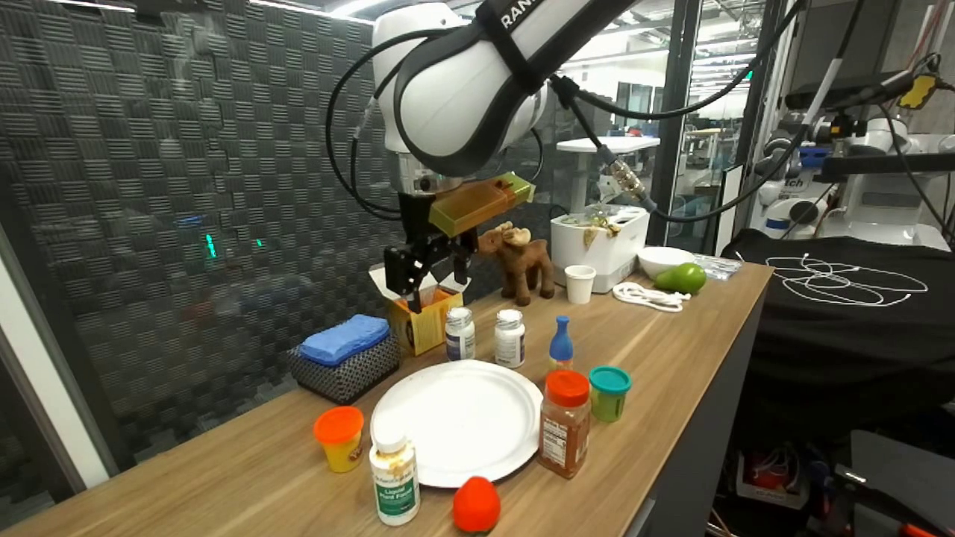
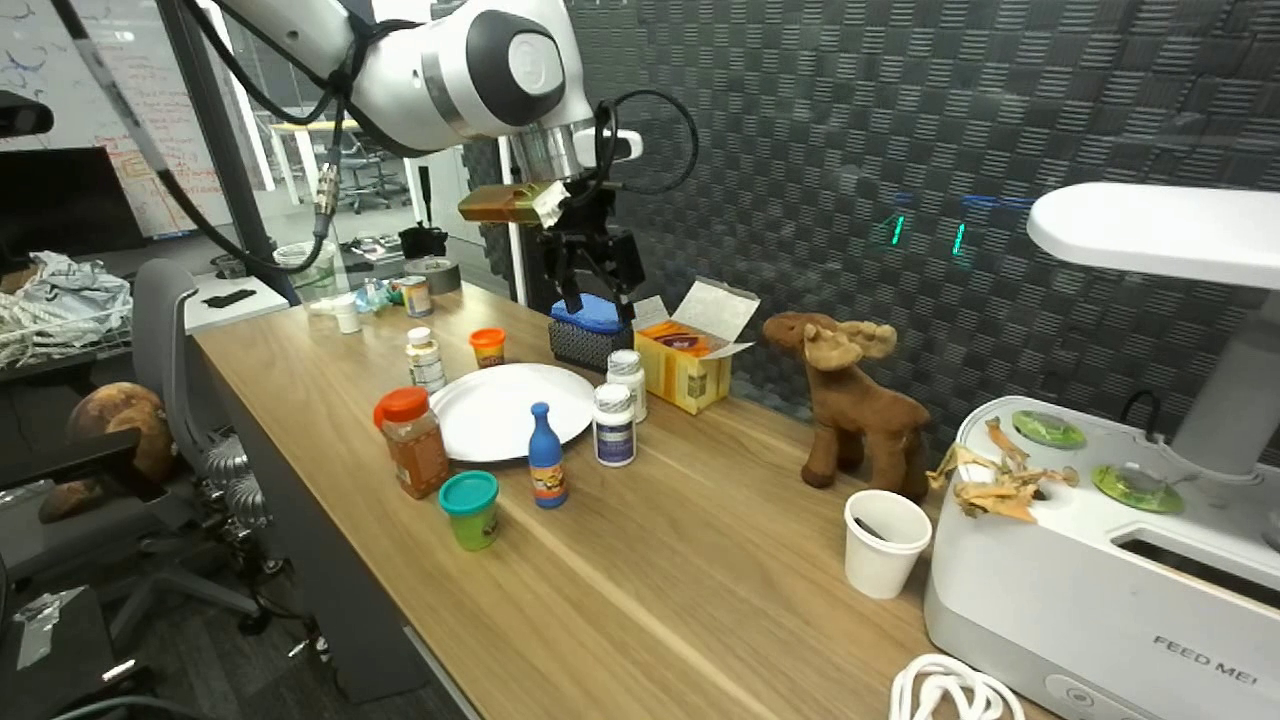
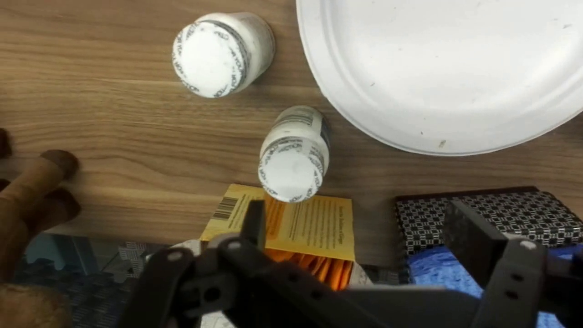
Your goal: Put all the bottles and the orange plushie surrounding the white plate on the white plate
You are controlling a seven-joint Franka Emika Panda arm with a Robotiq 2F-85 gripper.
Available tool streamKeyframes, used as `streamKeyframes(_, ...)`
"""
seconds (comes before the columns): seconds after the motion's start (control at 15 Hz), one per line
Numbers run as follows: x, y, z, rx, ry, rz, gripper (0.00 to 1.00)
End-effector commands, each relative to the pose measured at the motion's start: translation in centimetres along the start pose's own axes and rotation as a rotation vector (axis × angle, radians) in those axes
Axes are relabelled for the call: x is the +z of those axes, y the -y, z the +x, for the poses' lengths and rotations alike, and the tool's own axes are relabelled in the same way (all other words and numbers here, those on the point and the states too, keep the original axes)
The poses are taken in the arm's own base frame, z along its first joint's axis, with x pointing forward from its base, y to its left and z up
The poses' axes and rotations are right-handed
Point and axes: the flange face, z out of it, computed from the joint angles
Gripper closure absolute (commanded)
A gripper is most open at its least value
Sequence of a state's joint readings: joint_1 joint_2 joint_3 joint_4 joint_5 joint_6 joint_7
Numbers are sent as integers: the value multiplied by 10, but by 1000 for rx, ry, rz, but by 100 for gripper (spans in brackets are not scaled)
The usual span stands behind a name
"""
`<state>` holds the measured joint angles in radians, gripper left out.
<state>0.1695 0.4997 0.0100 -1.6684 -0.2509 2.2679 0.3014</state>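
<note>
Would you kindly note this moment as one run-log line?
jaws: open, nothing held, hovering near yellow box | white plate: nothing placed yet | bottles: upright around plate | orange plushie: beside plate

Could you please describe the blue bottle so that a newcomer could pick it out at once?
Find the white plate on the wooden counter. In an exterior view, beside the plate's near rim, the blue bottle stands between the red-lidded jar and a white bottle. Those neighbours have broad lids; it alone is mostly blue and tapers to a slim neck.

Five bottles (image 1: 395, 485), one plate (image 1: 466, 421).
</note>
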Motion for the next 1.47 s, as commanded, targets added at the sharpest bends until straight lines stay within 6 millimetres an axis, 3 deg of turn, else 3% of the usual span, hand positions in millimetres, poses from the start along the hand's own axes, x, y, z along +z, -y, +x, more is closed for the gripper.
streamKeyframes(0.0,6,-12,8,21,40,-23,0)
streamKeyframes(0.47,39,-9,5,27,134,-30,0)
streamKeyframes(0.87,41,-8,19,59,113,-14,0)
streamKeyframes(1.0,44,-11,21,62,110,-20,27)
streamKeyframes(1.4,52,-17,21,59,112,-46,73)
